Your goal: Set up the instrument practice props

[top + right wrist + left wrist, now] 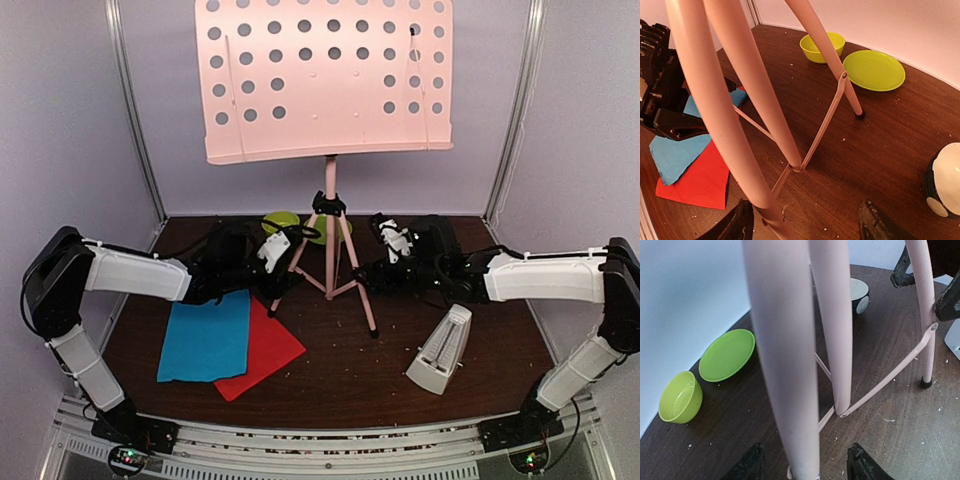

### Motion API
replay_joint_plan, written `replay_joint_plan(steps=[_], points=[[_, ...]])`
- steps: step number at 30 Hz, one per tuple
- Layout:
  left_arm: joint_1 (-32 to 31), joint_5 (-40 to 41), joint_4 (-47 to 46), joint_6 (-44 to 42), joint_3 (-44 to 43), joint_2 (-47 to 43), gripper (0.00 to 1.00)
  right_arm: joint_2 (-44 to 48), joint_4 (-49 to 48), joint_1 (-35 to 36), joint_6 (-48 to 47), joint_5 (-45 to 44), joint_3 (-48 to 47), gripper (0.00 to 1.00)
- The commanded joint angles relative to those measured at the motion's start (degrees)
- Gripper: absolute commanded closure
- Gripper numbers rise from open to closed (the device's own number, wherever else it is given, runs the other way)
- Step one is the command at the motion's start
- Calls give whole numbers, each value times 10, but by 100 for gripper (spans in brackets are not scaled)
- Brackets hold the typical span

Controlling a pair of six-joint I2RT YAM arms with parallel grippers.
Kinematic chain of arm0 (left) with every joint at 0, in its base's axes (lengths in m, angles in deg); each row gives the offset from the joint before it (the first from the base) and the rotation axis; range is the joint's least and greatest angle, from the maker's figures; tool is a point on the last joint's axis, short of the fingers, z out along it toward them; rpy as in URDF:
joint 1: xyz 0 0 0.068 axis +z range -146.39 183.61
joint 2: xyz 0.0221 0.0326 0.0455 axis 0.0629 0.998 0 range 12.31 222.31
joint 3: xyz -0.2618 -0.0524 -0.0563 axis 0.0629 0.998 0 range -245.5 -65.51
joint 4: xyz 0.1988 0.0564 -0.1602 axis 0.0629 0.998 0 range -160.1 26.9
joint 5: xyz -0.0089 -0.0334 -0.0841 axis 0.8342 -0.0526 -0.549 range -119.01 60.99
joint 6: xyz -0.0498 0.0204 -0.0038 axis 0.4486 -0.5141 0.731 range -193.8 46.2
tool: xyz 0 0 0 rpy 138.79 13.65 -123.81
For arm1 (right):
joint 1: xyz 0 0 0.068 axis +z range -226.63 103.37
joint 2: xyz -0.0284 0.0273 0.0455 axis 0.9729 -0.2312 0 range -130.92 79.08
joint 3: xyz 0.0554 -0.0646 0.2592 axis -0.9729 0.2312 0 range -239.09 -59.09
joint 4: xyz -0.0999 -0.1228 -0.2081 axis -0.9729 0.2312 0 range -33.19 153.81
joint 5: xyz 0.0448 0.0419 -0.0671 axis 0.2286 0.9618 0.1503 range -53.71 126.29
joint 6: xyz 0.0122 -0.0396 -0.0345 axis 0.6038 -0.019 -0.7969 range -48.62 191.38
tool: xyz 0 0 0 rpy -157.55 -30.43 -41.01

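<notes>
Top external view, pink music stand [325,80] upright, left hand [805,462] and right hand [805,221] each spread astride a leg

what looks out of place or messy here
Pale crumbs are scattered over the dark table. The blue sheet and red sheet lie overlapped and askew on the table, not on the music stand.

Probably a lab booth: plain walls [60,100], dark tabletop [400,350]

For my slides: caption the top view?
Open left pincer and right pincer straddle the stand's legs; blue sheet, red sheet left, metronome right.
</notes>
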Motion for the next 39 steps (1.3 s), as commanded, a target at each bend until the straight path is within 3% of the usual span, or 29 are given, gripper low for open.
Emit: replay_joint_plan(steps=[1,10,22,25,30,39], points=[[18,-35,2,-12,6,-27,41,26,4,-2,-10,13,20,26],[48,-88,33,-23,14,-11,40,-14,44,-6,-57,48,20,34],[54,-100,71,-38,-33,37,48,-63,98,-13,-97,84,-41,52],[54,-95,83,-45,-51,48,54,-74,104,-14,-99,87,-57,59],[56,-85,95,-55,-57,48,74,-79,112,-16,-100,86,-68,72],[62,-46,93,-48,-60,51,94,-77,114,-16,-86,88,-64,96]])
